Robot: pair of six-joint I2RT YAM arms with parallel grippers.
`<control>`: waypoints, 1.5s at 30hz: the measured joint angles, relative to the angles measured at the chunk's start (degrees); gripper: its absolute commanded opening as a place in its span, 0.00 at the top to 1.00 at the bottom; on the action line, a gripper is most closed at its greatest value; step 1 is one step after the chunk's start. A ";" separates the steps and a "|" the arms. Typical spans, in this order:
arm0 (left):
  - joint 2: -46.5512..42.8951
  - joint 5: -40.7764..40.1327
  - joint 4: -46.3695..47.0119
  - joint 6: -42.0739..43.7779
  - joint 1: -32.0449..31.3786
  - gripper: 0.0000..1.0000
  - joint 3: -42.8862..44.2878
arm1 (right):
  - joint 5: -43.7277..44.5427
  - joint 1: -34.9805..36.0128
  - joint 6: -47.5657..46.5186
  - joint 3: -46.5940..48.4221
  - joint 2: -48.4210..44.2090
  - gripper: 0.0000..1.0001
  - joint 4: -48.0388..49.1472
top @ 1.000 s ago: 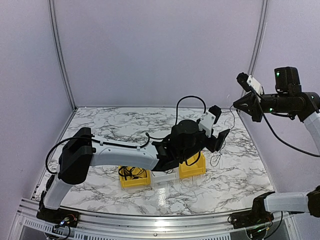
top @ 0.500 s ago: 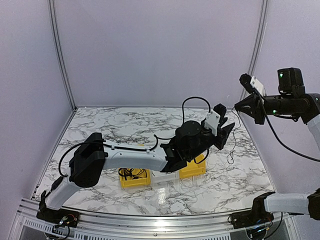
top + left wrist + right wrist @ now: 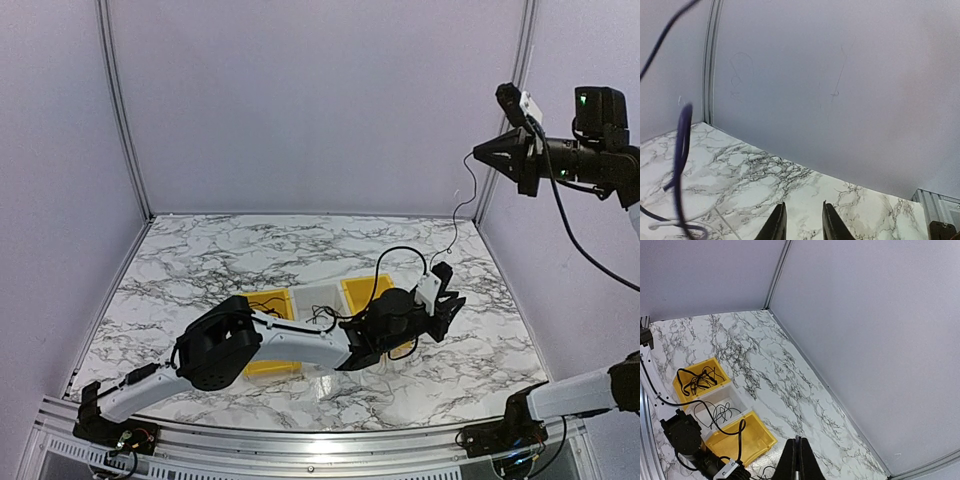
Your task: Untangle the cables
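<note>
the top view looks down from above and behind the arm bases over the whole marble worktop [image 3: 200, 250]. the left wrist view sits low over the worktop, facing a wall [image 3: 840, 75]. the right wrist view looks down from high at the right. it shares the yellow bins [image 3: 757, 436] with the top view.

Plug ends of the cables [image 3: 696, 381] are indiscernible.

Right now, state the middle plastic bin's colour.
The middle bin is white, clearest in the right wrist view.

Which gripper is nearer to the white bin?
Left. The left gripper is low, right of the white bin; the right gripper, shut on a cable, is high, far right.
</note>
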 measured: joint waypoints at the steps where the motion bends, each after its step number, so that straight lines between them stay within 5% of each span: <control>1: 0.50 0.07 0.00 -0.59 0.00 0.88 0.17 | -0.24 0.02 0.04 1.40 0.63 1.00 -0.02; 6: 1.97 0.70 0.04 -2.91 0.00 1.00 0.48 | -0.83 0.00 0.22 8.33 2.40 1.00 0.11; 18: 1.99 2.99 1.27 -7.58 -0.17 1.00 -0.20 | 5.90 -0.04 -0.07 25.20 3.08 1.00 3.74; 24: -3.85 4.59 3.50 -7.04 -1.44 0.76 -15.96 | 9.81 -0.04 -1.11 22.40 0.59 1.00 5.66; 32: -22.82 1.53 6.16 -6.19 -4.48 0.41 -38.99 | 12.24 -0.07 -1.57 12.07 -1.01 1.00 5.88; 38: -28.68 -5.29 10.93 -6.75 -4.26 0.31 -37.90 | 12.33 -0.07 -1.55 9.75 -1.33 1.00 5.84; 45: -20.31 -8.72 9.03 -8.35 -3.89 0.31 -22.93 | 11.85 -0.09 -1.36 9.27 -2.16 1.00 5.88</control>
